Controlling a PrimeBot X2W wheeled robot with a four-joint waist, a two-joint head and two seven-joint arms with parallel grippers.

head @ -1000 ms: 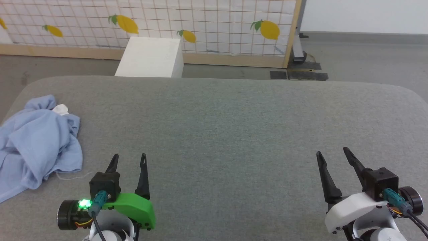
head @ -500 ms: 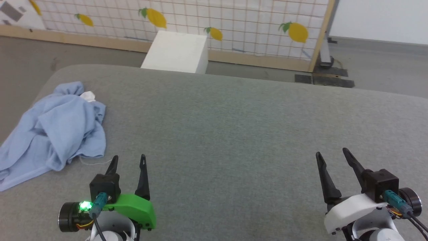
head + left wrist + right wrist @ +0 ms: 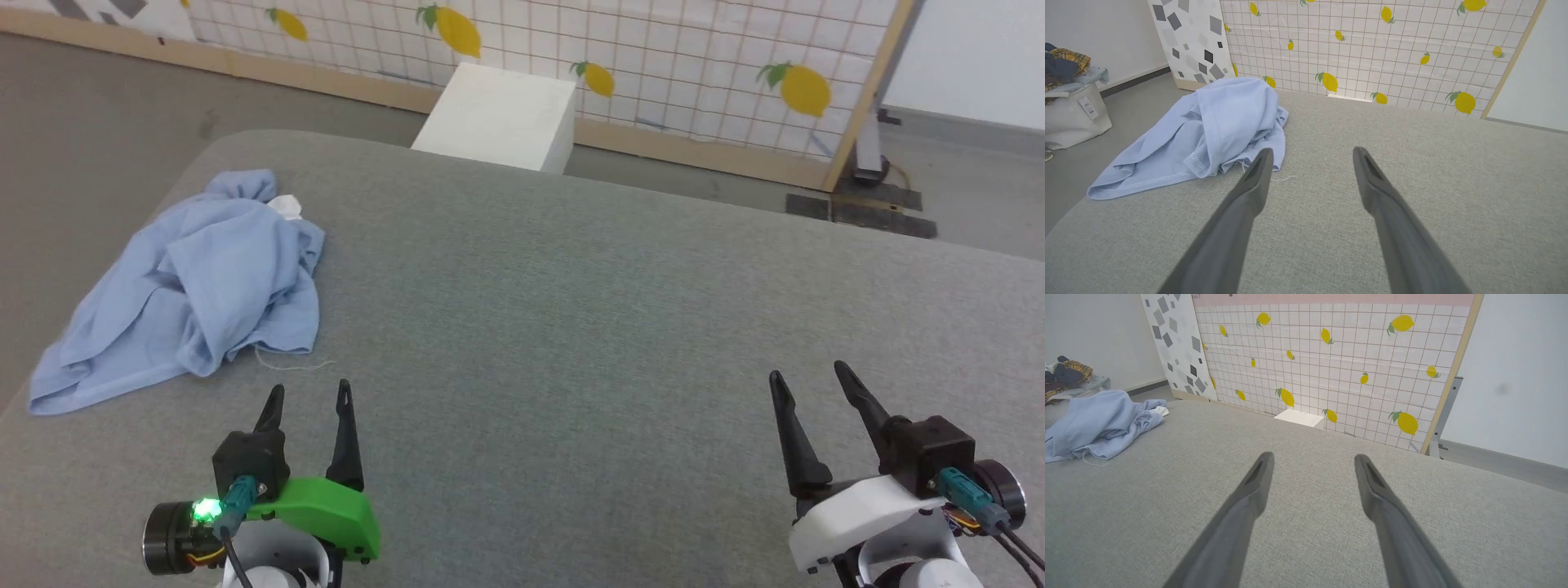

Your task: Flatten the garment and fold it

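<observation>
The garment (image 3: 196, 286) is a light blue shirt lying crumpled in a heap at the far left of the grey table (image 3: 571, 327), a white tag showing at its far end. A loose thread trails from its near hem. In the left wrist view the garment (image 3: 1208, 130) lies ahead and to the left of the fingers. My left gripper (image 3: 310, 394) stands open just short of the heap, holding nothing. Far to the right my right gripper (image 3: 808, 374) is open and empty over bare table. The right wrist view has the garment (image 3: 1102, 420) at its far left.
A white box (image 3: 498, 118) stands on the floor beyond the table's far edge, before a lemon-print tiled panel (image 3: 653, 57). A white basket of clothes (image 3: 1069, 102) sits on the floor past the table's left end. The table's left corner is rounded.
The head camera has turned left, so the garment now sits further into view. Both grippers stay open in the same pose; the garment lies as before.
</observation>
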